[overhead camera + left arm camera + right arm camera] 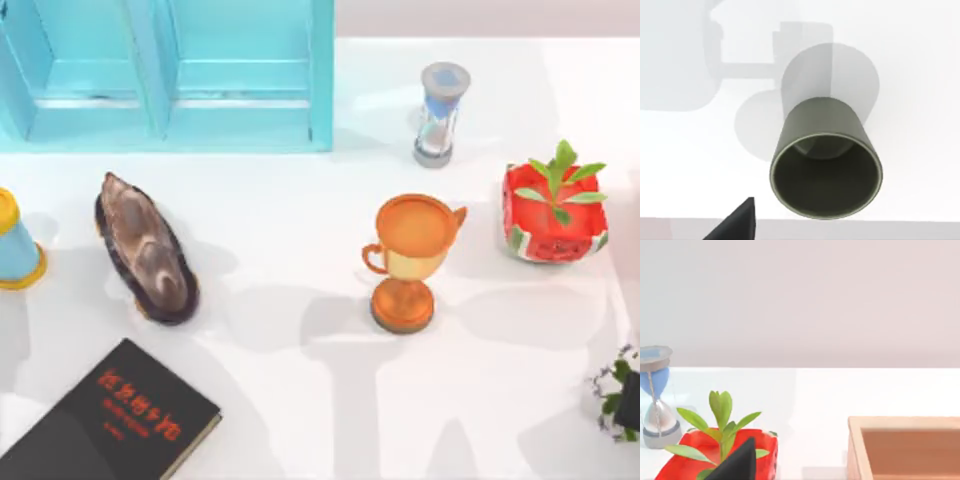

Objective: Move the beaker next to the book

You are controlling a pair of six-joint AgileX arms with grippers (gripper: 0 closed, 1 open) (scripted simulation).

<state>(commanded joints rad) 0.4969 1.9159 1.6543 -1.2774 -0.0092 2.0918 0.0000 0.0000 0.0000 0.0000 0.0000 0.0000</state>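
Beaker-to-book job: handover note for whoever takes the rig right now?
Grippers: neither arm is over the table in the top view; a dark fingertip edges the left wrist view, and open or shut can't be judged for either.
Beaker: upright near the table's edge under the left wrist camera, out of the top view, untouched.
Book: flat at the front left, well apart from the beaker.
Done: nothing.
Left: grasp the beaker, probably with the left arm, and set it beside the book.
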